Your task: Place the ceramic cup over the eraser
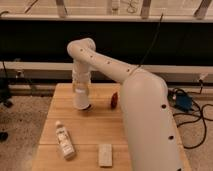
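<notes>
Looks like a robotics lab or test room. Plain wooden worktop [90,131] on a speckled hard floor [20,120]. Loose cables [199,114] and a blue box [182,101] on the floor at right. Black wall panel [40,42] with pale rails [45,66] behind. White robot arm [145,115] reaching over, claw [82,95] low above the worktop's far left part.

arm [146,112] bent sharply, pincer [82,95] pointing straight down at its far end.
</notes>
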Motion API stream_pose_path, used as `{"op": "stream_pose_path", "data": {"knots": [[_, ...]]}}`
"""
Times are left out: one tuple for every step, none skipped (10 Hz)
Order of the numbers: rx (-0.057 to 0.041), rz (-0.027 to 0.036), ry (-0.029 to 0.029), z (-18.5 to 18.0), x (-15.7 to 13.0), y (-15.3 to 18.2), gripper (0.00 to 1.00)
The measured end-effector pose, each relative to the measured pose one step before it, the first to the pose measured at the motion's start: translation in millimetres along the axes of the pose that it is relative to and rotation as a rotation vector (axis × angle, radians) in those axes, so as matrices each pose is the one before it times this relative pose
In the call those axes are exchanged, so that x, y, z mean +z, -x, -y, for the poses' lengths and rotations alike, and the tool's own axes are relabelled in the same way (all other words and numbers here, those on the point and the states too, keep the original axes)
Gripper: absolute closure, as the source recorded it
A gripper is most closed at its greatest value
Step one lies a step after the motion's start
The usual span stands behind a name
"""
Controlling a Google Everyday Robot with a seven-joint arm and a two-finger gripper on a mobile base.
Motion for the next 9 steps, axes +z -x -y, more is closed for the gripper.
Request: {"op": "stream_pose_path", "data": {"knots": [[-0.01609, -0.00075, 0.00516, 0.68, 4.81, 1.01, 0.96], [-0.01372, 0.00033, 0.00711, 1.86, 4.62, 1.16, 0.9], [-0.01434, 0.00082, 0.01043, 2.1, 6.76, 0.82, 0.79], [-0.0098, 0.00021, 0.0112, 2.07, 6.89, 0.52, 0.67], [-0.00192, -0.00246, 0.0092, -1.1, 4.3, -0.88, 0.58], [0.00331, -0.00574, 0.01223, -3.07, 3.17, -1.69, 0.49], [0.00581, -0.00688, 0.01637, -2.7, 3.56, -1.61, 0.37], [0.00581, -0.00549, 0.01101, -2.19, 1.83, -1.08, 0.27], [0.00521, -0.00419, 0.00839, -2.15, 1.08, -0.69, 0.22]]}}
